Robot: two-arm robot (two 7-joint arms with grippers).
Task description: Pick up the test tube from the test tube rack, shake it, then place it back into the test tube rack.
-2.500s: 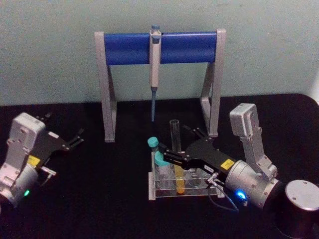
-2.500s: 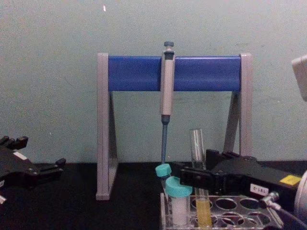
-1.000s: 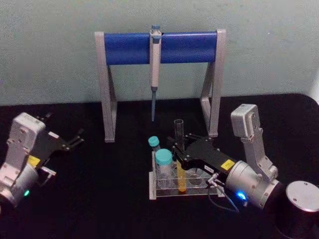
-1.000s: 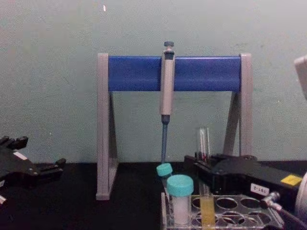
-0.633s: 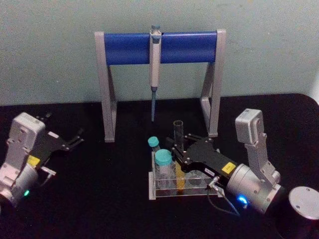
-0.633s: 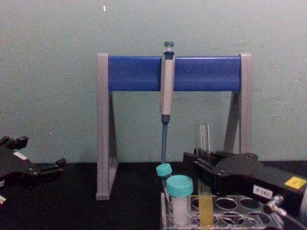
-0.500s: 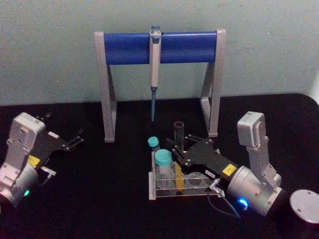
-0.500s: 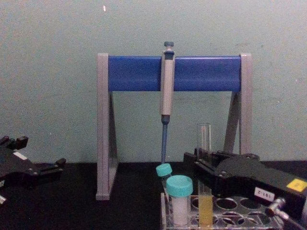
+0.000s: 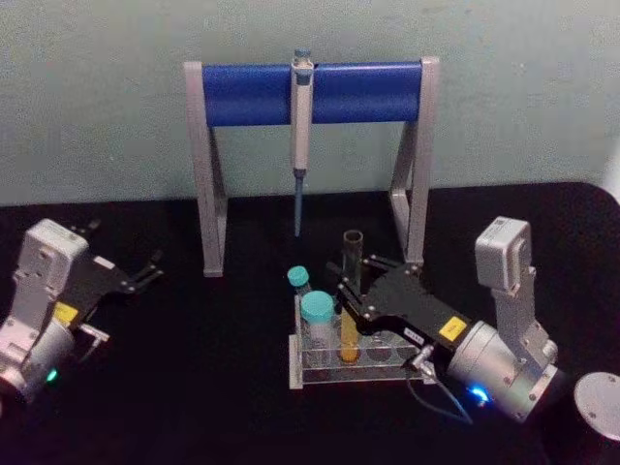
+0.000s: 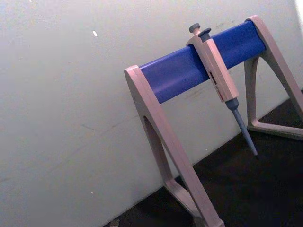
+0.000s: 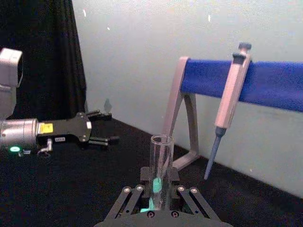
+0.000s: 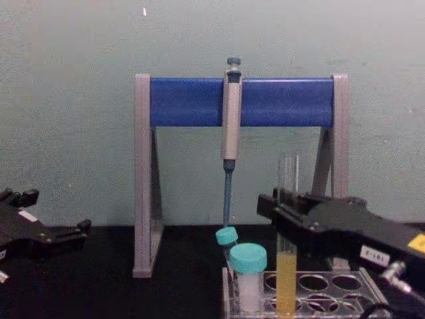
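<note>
Yellow-orange liquid: test tube (image 12: pixel 287 276) | seemingly in rack (image 9: pixel 320 376) | right end effector (image 9: pixel 346 289) gripping

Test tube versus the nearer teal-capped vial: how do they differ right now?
The test tube is tall and slim; the vial is short and wider.
The test tube is open-topped with yellow-orange liquid; the vial has a teal cap and looks whitish.
The right gripper is shut on the test tube; nothing touches the vial.
Both stand upright in the test tube rack.
The left gripper is parked at the left.
</note>
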